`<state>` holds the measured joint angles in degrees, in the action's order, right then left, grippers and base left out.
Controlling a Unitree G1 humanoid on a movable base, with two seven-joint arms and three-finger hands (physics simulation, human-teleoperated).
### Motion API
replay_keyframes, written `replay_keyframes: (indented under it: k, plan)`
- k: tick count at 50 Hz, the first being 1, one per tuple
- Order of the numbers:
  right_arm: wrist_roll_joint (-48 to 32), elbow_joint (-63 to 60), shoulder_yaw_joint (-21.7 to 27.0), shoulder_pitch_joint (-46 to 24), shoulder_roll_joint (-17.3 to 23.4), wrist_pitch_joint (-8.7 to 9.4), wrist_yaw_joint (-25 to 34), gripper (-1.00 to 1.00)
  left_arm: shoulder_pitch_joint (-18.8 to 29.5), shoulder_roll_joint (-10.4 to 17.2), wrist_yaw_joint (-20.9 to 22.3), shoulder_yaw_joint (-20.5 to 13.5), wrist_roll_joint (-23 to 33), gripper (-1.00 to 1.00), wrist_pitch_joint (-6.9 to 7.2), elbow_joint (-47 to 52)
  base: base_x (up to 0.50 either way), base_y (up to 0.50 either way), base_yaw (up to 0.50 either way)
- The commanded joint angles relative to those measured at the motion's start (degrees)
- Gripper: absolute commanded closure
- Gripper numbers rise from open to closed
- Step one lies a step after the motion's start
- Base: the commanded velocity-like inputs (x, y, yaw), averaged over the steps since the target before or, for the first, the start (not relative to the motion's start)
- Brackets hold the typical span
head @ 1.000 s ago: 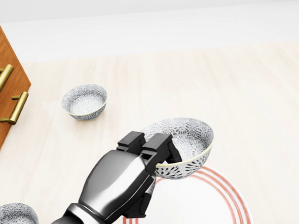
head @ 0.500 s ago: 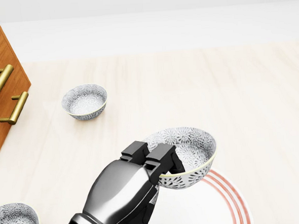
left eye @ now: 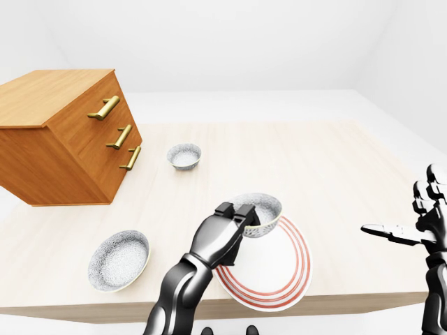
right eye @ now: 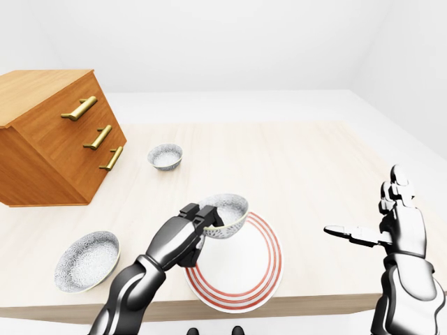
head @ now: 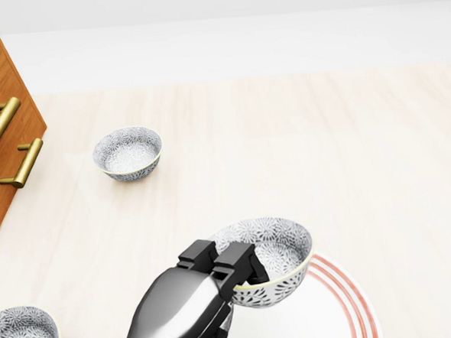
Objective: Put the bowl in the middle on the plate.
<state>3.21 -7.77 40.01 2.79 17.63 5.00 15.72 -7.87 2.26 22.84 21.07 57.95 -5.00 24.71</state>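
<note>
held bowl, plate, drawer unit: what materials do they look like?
Held bowl: probably glazed ceramic, smooth, grey floral print. Plate: same, white with red rings. Drawer unit: wood, satin, visible grain; handles brass-like metal. Rendered, so guesses.

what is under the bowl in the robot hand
The red-ringed plate, at its upper-left rim. The bowl and left robot hand hide the gap, so contact cannot be told.
</note>
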Motion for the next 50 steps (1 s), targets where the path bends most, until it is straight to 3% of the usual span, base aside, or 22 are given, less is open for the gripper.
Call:
replay_keyframes:
  k: [1, 50]
  plan:
    - [0.07, -1.98, 0.38, 0.38, -0.21, 0.00, 0.30, -1.00, -1.71, 0.69, -3.36, 0.50, 2.20, 1.00, 0.00, -1.23, 0.00, 0.00, 0.00]
    - [-0.09, 1.81, -0.52, -0.07, 0.31, 0.00, -0.05, -1.00, -3.30, 1.45, -7.32, 5.13, 3.56, 1.00, 0.00, -4.64, 0.00, 0.00, 0.00]
